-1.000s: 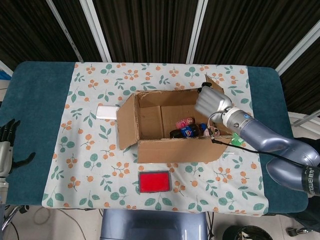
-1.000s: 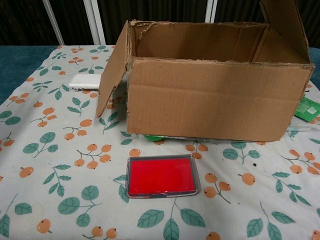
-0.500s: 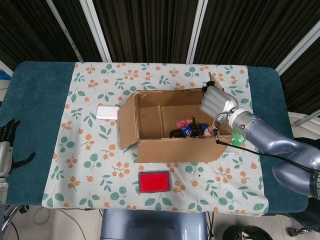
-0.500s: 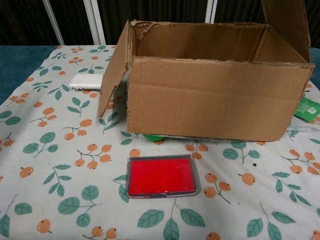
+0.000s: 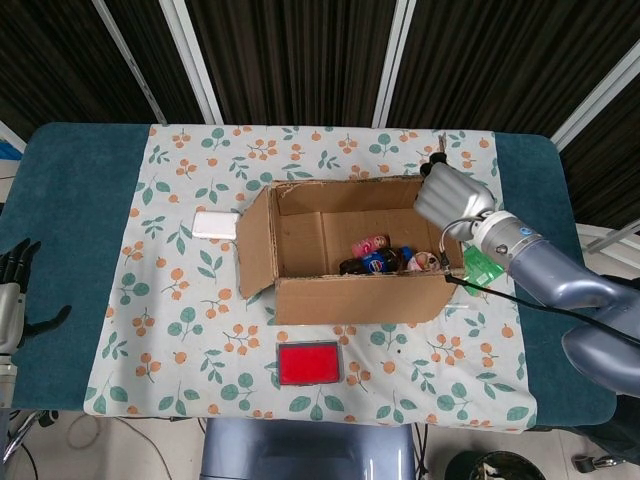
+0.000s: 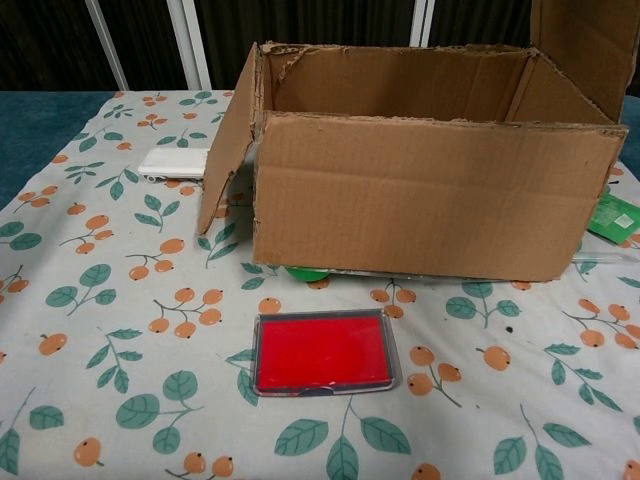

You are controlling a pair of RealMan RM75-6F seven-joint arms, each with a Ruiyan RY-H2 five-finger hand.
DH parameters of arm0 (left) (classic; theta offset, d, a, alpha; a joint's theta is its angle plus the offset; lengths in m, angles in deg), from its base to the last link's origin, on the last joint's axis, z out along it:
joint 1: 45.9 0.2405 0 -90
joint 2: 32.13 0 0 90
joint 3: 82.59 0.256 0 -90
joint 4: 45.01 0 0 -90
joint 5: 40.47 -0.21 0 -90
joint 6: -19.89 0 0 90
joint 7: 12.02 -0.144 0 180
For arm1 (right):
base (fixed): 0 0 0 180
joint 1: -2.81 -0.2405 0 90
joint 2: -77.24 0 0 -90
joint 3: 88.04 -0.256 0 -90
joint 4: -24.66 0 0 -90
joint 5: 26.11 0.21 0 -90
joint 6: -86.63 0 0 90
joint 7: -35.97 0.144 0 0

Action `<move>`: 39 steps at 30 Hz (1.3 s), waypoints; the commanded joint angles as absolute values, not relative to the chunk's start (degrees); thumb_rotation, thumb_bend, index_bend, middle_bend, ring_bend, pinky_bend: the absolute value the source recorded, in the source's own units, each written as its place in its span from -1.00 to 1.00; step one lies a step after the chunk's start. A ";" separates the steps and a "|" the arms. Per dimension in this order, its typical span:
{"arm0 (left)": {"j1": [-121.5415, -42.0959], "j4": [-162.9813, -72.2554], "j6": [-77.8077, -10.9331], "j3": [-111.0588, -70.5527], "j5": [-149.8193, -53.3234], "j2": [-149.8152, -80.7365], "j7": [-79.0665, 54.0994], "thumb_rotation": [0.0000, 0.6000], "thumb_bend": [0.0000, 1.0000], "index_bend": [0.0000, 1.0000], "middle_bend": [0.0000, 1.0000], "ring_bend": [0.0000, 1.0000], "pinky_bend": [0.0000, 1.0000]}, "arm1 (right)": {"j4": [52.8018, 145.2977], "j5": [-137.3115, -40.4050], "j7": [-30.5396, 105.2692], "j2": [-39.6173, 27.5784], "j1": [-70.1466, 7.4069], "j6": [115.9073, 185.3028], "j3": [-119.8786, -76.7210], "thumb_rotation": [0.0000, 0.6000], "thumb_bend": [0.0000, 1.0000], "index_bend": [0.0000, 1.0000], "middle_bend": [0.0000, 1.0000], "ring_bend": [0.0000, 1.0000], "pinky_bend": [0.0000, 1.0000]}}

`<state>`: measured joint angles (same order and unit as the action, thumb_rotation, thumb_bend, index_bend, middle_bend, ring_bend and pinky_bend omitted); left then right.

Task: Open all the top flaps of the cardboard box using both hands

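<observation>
The cardboard box [image 5: 350, 290] [image 6: 430, 195] stands mid-table with its top uncovered. Its left flap [image 5: 255, 250] [image 6: 228, 150] is swung outward and hangs at a slant. The right flap [image 6: 585, 45] stands up and leans outward; the head view hides most of it under my right hand [image 5: 452, 195], which presses against it from the box side, holding nothing. Several small bottles and packets [image 5: 380, 257] lie inside the box at the right. My left hand [image 5: 12, 290] hangs off the table's left edge with its fingers apart, far from the box.
A red flat case [image 5: 308, 362] [image 6: 322, 352] lies in front of the box. A white slab [image 5: 216, 225] [image 6: 172, 162] sits left of the left flap. A green packet [image 5: 482, 268] [image 6: 618, 215] lies by the box's right side. The flowered cloth [image 5: 180, 330] covers the table.
My right hand has moved right and away from the box's inside, pushing the right flap further outward. The left hand has stayed still.
</observation>
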<state>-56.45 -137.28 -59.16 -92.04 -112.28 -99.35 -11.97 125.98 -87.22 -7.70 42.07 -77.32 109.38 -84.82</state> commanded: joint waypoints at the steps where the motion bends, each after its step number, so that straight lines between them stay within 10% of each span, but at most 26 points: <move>1: -56.44 -137.32 -59.14 -92.03 -112.26 -99.35 -11.97 1.00 -0.61 -1.00 -1.00 -1.00 -1.00 | 126.04 -87.37 -7.95 43.04 -76.91 109.33 -84.64 1.00 0.20 -0.19 -0.21 -0.57 -0.51; 24: -56.31 -137.47 -59.23 -91.92 -112.59 -99.43 -12.15 1.00 -0.61 -1.00 -1.00 -1.00 -1.00 | 125.23 -85.65 -9.43 45.31 -71.89 112.59 -83.74 1.00 0.17 -0.22 -0.23 -0.57 -0.51; 39: -56.03 -137.91 -60.52 -90.50 -115.18 -98.59 -16.07 1.00 -0.61 -1.00 -1.00 -1.00 -1.00 | 136.63 -83.16 -0.54 37.80 -46.11 155.55 -85.56 1.00 -0.19 -0.70 -0.63 -0.71 -0.53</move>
